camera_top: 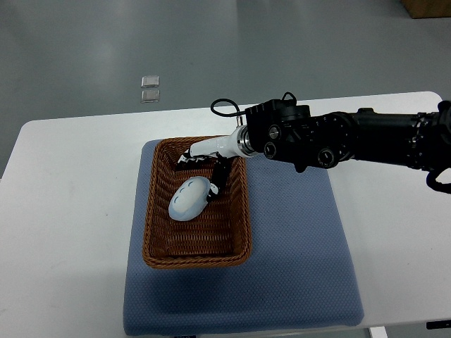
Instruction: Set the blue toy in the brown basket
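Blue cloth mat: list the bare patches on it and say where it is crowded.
Free: the blue cloth mat right of the brown wicker basket, and the strip below it. Crowded: inside the basket, where the right robot hand hovers at the pale blue oval toy.

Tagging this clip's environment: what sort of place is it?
Probably a robotics lab or test room: a plain white table on a bare grey floor, with a staged setup of a blue mat and brown basket.
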Controlling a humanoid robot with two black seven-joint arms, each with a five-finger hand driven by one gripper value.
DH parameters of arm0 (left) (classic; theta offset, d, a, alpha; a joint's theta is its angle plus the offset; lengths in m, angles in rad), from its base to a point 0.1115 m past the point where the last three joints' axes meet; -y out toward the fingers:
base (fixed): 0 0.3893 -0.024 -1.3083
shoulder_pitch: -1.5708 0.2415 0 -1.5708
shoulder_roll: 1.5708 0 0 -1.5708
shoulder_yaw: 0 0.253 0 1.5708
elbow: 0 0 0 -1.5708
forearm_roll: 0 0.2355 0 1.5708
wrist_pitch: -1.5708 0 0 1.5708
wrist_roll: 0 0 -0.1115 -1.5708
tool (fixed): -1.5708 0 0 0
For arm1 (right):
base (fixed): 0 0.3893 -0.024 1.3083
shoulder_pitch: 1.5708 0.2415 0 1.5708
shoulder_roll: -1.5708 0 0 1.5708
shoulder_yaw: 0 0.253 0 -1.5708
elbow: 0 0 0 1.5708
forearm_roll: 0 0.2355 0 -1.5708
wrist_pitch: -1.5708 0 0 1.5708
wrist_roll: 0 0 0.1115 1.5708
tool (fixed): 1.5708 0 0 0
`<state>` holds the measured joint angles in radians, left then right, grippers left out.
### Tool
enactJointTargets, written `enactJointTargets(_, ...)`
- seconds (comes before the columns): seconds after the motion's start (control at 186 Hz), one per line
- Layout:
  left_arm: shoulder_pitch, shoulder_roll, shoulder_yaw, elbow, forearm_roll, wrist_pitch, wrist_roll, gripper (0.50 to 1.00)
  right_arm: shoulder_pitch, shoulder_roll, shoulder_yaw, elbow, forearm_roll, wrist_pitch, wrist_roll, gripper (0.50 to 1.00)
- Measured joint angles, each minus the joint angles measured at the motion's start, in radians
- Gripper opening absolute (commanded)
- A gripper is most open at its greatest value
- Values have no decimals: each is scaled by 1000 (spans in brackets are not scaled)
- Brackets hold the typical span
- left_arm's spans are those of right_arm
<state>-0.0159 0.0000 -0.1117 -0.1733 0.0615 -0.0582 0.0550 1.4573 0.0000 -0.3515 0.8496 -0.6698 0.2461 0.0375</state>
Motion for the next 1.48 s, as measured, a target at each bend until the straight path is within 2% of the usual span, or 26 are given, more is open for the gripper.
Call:
enactJointTargets(0.231,0,0,1,0,0,0,0,1000,38,-3,123,0,8,10,5,899)
enactJointTargets(0.376,0,0,0,0,0,0,0,1000,11,-82,238,0,10,10,10,899)
enactJointTargets(0.553,0,0,0,0,0,0,0,1000,-129,-211,462,-2,50,1,20,899)
enactJointTargets(0.682,0,0,3,0,0,0,0,1000,-299,-263,711,-27,121,-5,26,899)
enactJointTargets(0.865,1,0,7,0,0,0,0,1000,-546,-241,1115,-76,226,-9,57,899)
enactJointTargets(1.058,1,0,11,-4,0,0,0,1000,-710,-154,1380,-150,374,-4,65,901)
enactJointTargets(1.246,1,0,12,-4,0,0,0,1000,-770,-108,1430,-203,515,6,83,907)
enactJointTargets(1.482,1,0,12,-3,1,0,0,1000,-795,-98,1431,-207,539,17,123,909)
